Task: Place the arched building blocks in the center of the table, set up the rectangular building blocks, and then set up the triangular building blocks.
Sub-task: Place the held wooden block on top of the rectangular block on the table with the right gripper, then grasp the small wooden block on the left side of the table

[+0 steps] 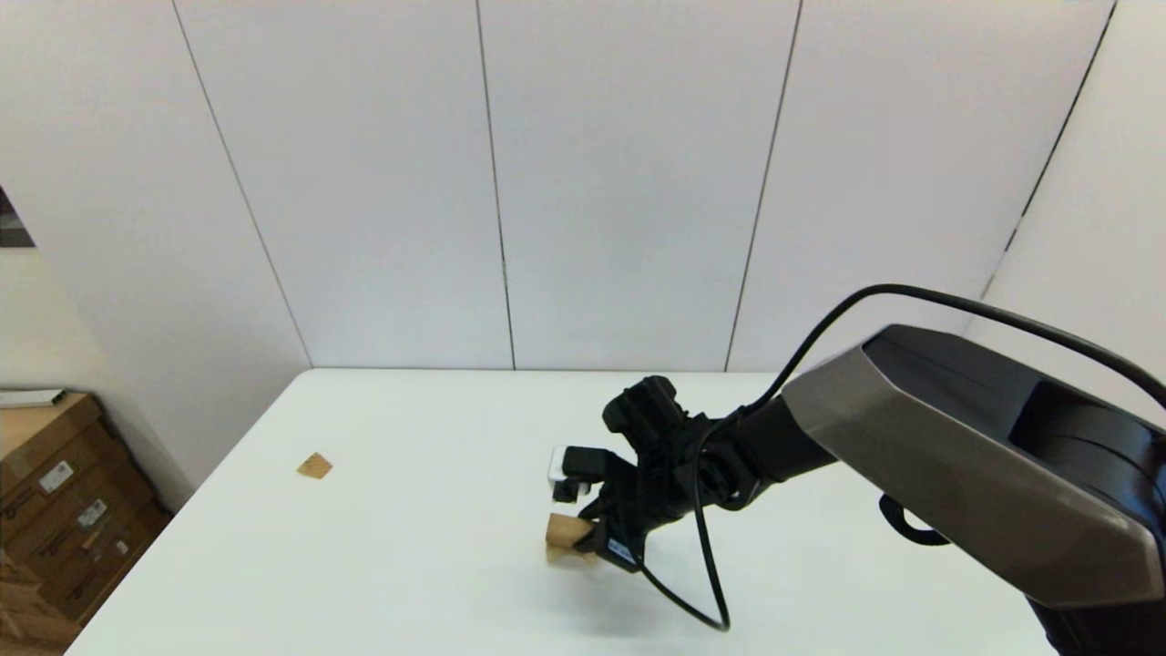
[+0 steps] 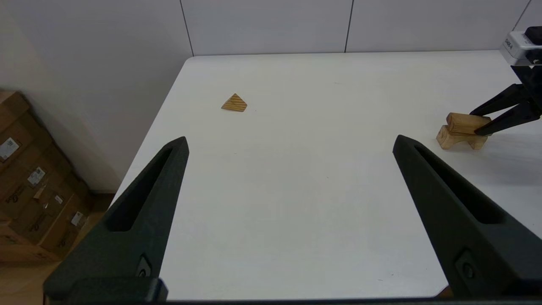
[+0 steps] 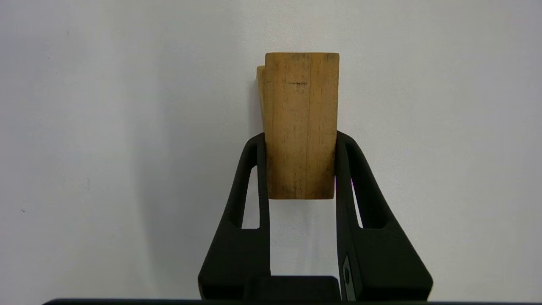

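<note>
right claw (image 3: 300, 169) clamped, left claw (image 2: 292, 169) spread

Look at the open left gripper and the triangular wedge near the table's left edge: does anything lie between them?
Nothing visible does. Only bare table lies between the left gripper and the triangular block. The arched block, the rectangular block and the right gripper sit near the middle of the table.

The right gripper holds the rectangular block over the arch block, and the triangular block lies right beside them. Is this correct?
Not quite. The triangular block lies far apart from them, near the table's left edge, as the left wrist view shows. The right gripper does hold the rectangular block over the arch block.
</note>
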